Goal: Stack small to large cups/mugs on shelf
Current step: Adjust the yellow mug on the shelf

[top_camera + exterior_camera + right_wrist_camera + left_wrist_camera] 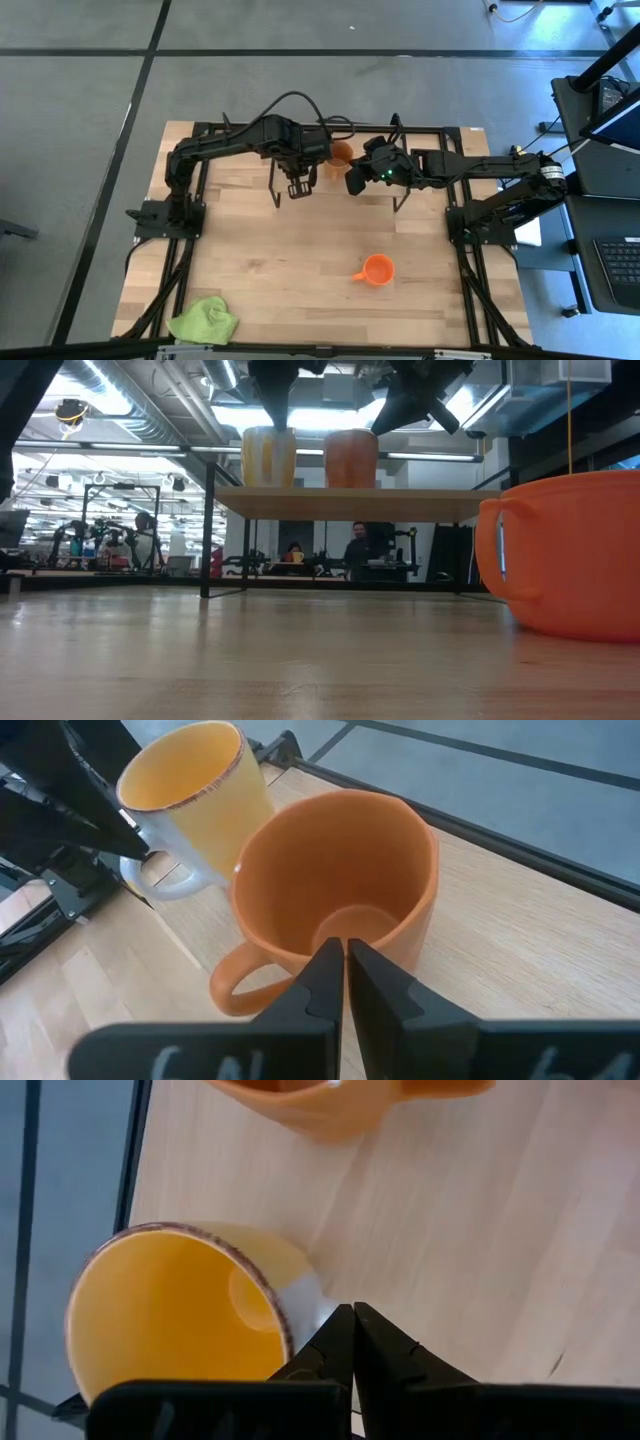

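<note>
A white mug with a yellow inside (268, 456) and a brownish-orange mug (350, 457) stand upright side by side on the shelf (350, 502). A bright orange mug (377, 270) stands on the table, near right. My left gripper (352, 1312) is shut, with its tips beside the white mug's outer wall (305, 1285). My right gripper (345, 948) is shut and hangs over the near rim of the brownish-orange mug (335, 870). In the high view the left arm (285, 140) hides the white mug. My left gripper's shut tips come slanting down at the white mug's handle side (150, 880); I cannot tell whether they touch it. My right gripper's shut tips slant down over the brownish-orange mug's near rim (300, 965); I cannot tell whether they touch it.
A lime-green cloth (205, 320) lies at the table's near left corner. The shelf stands on thin black legs (207, 530) at the table's far middle. People and equipment show in the room beyond the table (355, 550).
</note>
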